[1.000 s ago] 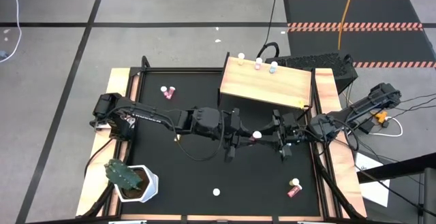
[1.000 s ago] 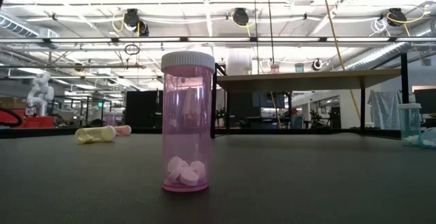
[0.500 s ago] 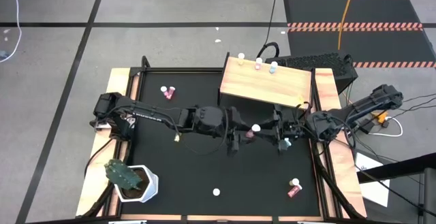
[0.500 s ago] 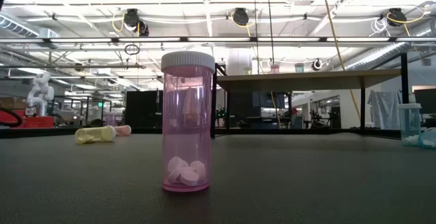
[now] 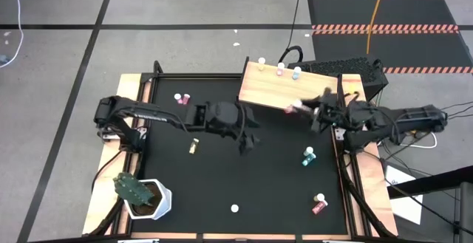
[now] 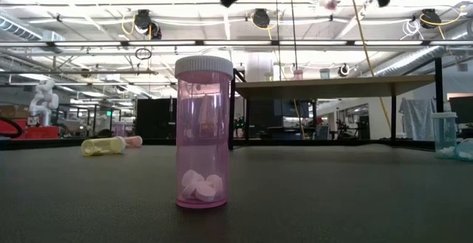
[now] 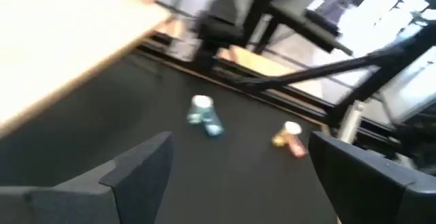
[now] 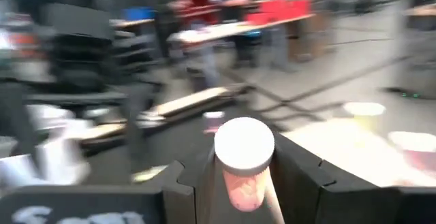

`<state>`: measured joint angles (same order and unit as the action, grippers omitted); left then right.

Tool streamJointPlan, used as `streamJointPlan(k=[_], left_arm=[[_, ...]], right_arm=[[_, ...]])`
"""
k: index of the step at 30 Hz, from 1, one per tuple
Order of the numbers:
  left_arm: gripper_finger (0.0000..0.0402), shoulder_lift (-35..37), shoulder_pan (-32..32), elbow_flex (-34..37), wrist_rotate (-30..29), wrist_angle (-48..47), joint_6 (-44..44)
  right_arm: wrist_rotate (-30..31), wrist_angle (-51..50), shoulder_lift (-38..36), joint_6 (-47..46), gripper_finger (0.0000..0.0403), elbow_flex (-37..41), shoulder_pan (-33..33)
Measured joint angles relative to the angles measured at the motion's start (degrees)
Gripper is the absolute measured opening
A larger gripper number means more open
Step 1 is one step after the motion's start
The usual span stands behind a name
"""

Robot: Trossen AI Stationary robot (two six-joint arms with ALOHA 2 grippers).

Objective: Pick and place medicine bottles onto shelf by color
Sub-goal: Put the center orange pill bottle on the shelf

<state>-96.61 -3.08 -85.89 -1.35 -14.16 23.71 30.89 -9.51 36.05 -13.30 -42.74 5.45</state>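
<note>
My right gripper (image 5: 304,110) is shut on a pink medicine bottle with a white cap (image 8: 243,157). It is held in the air at the near edge of the wooden shelf (image 5: 288,89). Three bottles (image 5: 280,69) stand along the shelf's far edge. My left gripper (image 5: 250,141) is open and empty over the middle of the table; its fingers show wide apart in the left wrist view (image 7: 238,159). On the table a teal bottle (image 5: 308,156), a yellow one (image 5: 194,146) and a reddish one (image 5: 319,203) lie on their sides. Another pink bottle (image 6: 203,132) stands upright. My right gripper pinches the pink bottle's body (image 8: 242,186), below the white cap, between its two fingers (image 8: 182,183). The fingers come about level from the table's right side. The capped end (image 5: 290,111) points up, above the fingers. The bottle is lifted clear of table and shelf.
A green cactus in a white pot (image 5: 142,195) stands at the table's near left corner. A pink bottle (image 5: 182,98) lies at the far left. The shelf's black legs (image 6: 231,110) stand on the far right part of the table.
The two grippers stood close together over the middle of the table with the pink bottle between them. My right gripper has gone up and toward the far right, to the shelf's near edge, carrying the bottle. My left gripper has drawn back toward the table's left.
</note>
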Motion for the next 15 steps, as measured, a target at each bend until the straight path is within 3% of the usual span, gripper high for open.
streamJointPlan(k=[6, 12, 15], left_arm=[[0.0321, 4.0, 3.3, 0.0, -1.4, -5.7, -3.1], [0.0305, 4.1, 7.3, 0.0, -2.3, -6.1, -4.5], [0.0298, 4.1, 8.9, 0.0, -2.2, -7.4, -5.0]], right_arm=[[8.3, -7.6, -1.7, 4.7, 0.0116, 0.0, -12.3], [7.6, -12.7, 1.7, 3.5, 0.0116, 0.0, -27.4], [2.9, -12.9, 2.6, 4.2, 0.0116, 0.0, -35.2]])
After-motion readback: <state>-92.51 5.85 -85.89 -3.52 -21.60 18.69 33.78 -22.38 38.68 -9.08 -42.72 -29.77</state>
